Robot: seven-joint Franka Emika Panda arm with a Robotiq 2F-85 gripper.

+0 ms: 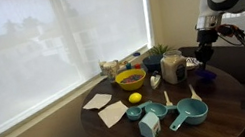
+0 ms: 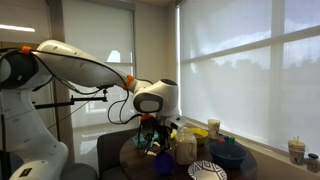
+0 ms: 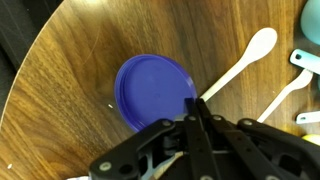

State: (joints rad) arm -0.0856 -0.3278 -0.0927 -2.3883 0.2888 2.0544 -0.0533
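Note:
In the wrist view my gripper [image 3: 192, 104] is nearly shut, its two fingers closed on a thin rim. The fingertips hold the right rim of a round blue plate [image 3: 150, 90] up off the wooden table [image 3: 70, 70]. A white spoon [image 3: 240, 62] lies just right of the plate, its handle running towards the fingers. In an exterior view the gripper [image 1: 204, 52] hovers over the table's far right side, holding the dark blue plate [image 1: 205, 76]. In an exterior view the gripper [image 2: 150, 126] hangs low over the table beside a glass jar [image 2: 186, 148].
On the round table stand a glass jar [image 1: 172, 67], a yellow bowl [image 1: 129, 78], a lemon [image 1: 135, 99], teal measuring cups [image 1: 187, 116] and paper napkins [image 1: 112, 114]. A window with blinds is behind. A striped plate [image 2: 207, 171] and a blue bowl [image 2: 228, 152] lie near the edge.

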